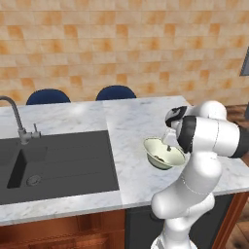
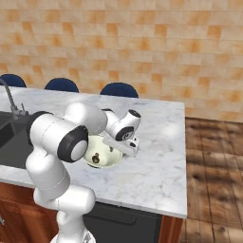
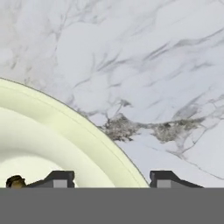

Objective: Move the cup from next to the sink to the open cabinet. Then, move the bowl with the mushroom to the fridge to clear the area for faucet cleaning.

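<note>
Second stage under way: pincer [image 3: 110, 178] straddling rim of bowl [image 1: 164, 153], jaws apart either side, not yet clamped. Mushroom [image 3: 14, 181] inside, bowl resting on marble tabletop [image 1: 131, 121] right of sink [image 1: 58, 165]. Fridge run outstanding.

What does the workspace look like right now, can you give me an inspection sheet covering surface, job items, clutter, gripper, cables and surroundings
Surface: white marble counter with a dark sink set in it.
Job's things: bowl on the counter right of the sink; mushroom inside it; faucet behind the sink.
Clutter: nothing seen.
Grippers: gripper low at the bowl's rim, one fingertip inside the bowl, the other outside over the marble; jaws parted, rim between them, contact not clear.
Cables: nothing seen.
Surroundings: tan brick wall, blue chair backs behind the counter, wooden floor.
</note>
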Controlling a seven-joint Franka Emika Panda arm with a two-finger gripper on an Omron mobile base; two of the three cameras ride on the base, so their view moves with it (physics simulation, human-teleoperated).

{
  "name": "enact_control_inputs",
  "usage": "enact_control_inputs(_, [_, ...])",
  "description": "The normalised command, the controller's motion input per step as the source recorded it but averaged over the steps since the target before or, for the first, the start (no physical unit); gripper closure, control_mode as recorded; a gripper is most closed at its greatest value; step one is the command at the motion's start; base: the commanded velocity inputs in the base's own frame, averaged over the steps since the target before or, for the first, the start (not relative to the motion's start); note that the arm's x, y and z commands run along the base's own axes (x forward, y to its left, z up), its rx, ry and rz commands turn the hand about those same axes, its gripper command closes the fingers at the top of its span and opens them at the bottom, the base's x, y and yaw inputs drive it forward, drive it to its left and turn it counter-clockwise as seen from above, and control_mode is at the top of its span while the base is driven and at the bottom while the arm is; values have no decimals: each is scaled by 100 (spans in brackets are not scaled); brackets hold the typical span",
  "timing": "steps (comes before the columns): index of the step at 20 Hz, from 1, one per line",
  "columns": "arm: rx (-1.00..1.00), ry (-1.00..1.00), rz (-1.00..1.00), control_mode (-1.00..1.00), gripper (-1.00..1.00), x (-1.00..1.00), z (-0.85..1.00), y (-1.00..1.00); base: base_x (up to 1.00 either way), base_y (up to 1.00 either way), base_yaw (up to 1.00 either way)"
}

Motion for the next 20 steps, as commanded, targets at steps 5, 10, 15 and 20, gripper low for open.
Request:
enact_control_inputs(5, [0,-3,-1,-100,100,-10,20,0,0,0,0])
enact_control_inputs(10, [0,-19,-9,-100,100,-32,79,0,0,0,0])
enact_control_inputs(15, [0,-21,-16,-100,100,-46,98,0,0,0,0])
enact_control_inputs(20, [7,-26,-27,-100,100,-69,90,0,0,0,0])
